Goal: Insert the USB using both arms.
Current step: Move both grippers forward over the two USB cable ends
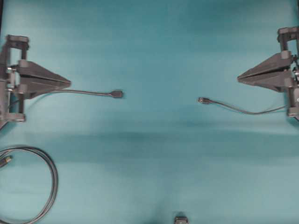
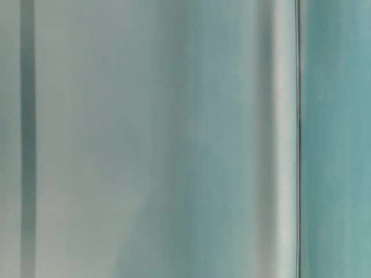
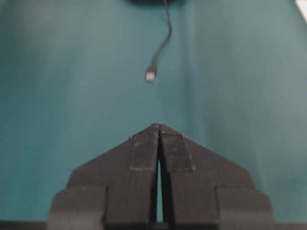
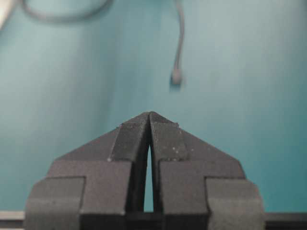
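From overhead, the left gripper (image 1: 69,83) sits at the left edge of the frame and the right gripper (image 1: 238,78) at the right edge, both over the teal table (image 1: 154,42), each with its fingers pressed together to a point and holding nothing. Between them, right of centre, the USB (image 1: 203,100) lies on the cloth, its thin cable curving away toward the right edge. Left of centre lies the socket cable (image 1: 117,94), its rounded black end facing the plug, well apart from it. At the lower left a thicker looped cable (image 1: 50,179) curls on the table.

At table level the picture is only a blur of grey and teal bands; nothing can be told.

Through the left wrist view, the left gripper's fingers (image 3: 144,158) meet at their tips, and the USB (image 3: 150,75) lies ahead in the upper middle of the frame.

Through the right wrist view, the right gripper's fingers (image 4: 168,143) touch at the tip, with the socket cable (image 4: 176,75) lying beyond.
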`<state>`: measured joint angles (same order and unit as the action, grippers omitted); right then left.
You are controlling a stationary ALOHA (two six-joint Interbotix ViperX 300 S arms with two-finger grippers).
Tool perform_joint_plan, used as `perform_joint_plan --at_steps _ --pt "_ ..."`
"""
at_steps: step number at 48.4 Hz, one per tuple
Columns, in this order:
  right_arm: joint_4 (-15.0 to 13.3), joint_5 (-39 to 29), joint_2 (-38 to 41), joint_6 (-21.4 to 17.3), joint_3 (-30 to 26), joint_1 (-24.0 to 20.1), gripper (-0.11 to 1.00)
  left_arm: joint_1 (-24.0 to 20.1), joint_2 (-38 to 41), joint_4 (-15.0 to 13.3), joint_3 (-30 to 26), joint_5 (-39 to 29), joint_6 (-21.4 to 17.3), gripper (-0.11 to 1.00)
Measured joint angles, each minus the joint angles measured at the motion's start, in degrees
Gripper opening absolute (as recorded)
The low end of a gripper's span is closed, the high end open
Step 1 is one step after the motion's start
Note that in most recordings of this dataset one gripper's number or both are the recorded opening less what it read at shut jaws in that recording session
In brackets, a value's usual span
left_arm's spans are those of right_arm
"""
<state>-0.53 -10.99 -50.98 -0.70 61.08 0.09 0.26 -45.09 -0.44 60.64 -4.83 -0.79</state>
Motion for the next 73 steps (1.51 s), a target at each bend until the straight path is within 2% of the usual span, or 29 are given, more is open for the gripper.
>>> perform_joint_plan --at_steps 12,21,26,31,35,44,51,56,61,66,69,73 --pt "0.0 -1.23 9.49 -2.02 -2.11 -0.09 0.01 -0.62 4.04 -0.44 -0.7 0.62 0.62 -0.01" --pt "-0.09 -2.29 12.92 -2.46 -2.72 -0.18 0.01 -0.7 6.33 -0.44 -1.23 -2.99 0.79 0.07" --pt "-0.09 -3.16 13.27 -2.81 -2.72 -0.26 0.01 -0.7 9.05 -0.44 -2.11 -4.57 0.79 0.2" --pt "0.0 -4.22 13.36 -4.22 -2.64 -0.18 0.01 -0.7 11.25 -0.44 -2.81 -4.48 0.79 0.45" --pt "0.0 -4.57 13.45 -5.63 -2.72 -0.18 0.01 -0.79 12.66 -0.53 -2.9 -3.6 0.79 0.6" --pt "0.0 -5.27 13.54 -6.15 -2.46 -0.26 0.01 -1.14 14.41 -0.53 -2.99 -0.97 0.79 0.6" --pt "0.0 -5.98 15.03 -6.24 -2.29 -0.26 0.01 -1.49 16.7 -0.53 -2.9 -0.7 0.79 0.66" --pt "-0.09 -6.06 17.14 -6.24 -2.29 -0.26 0.12 -1.67 18.63 -0.44 -2.99 -0.53 0.79 0.72" --pt "0.0 -6.06 19.42 -6.33 -2.29 -0.26 0.31 -1.76 20.74 -0.53 -3.25 -0.44 0.79 0.78" --pt "0.0 -5.98 21.45 -6.33 -2.29 -0.26 0.47 -1.76 22.5 -0.44 -3.78 -0.09 0.79 0.79" --pt "-0.09 -5.8 22.68 -6.33 -2.29 -0.26 0.52 -1.93 23.55 -0.44 -3.96 0.7 0.79 0.79" --pt "-0.09 -4.75 24.79 -6.33 -2.29 -0.26 0.53 -2.11 24.79 -0.53 -4.04 2.2 0.79 0.79"
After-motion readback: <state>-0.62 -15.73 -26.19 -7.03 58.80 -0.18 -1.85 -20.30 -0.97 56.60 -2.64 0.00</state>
